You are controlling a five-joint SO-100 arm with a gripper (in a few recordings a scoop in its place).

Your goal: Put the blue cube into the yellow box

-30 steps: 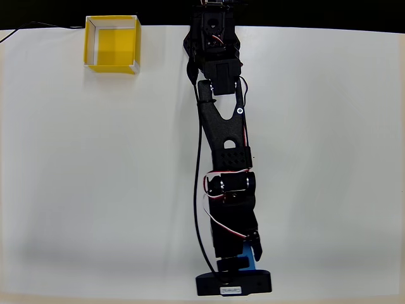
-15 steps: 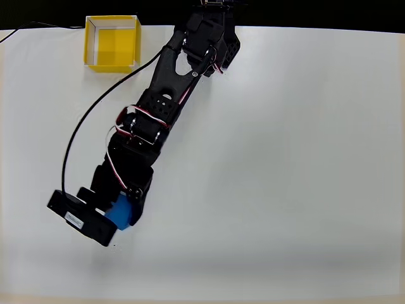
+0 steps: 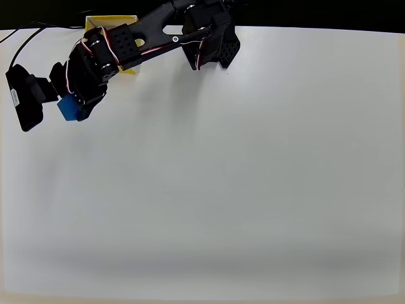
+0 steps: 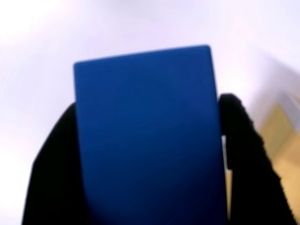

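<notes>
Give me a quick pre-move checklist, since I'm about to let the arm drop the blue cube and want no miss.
1. Cube gripped: ok. The hand is shut on the blue cube, a dark finger on each side.
2. Cube over the yellow box: not ok. In the overhead view the cube sits left of it and slightly lower.
3. Box opening free: cannot tell, the arm covers most of it.
4. Cube clear of the table: ok.
5. Cable clear of the box: ok.
</notes>
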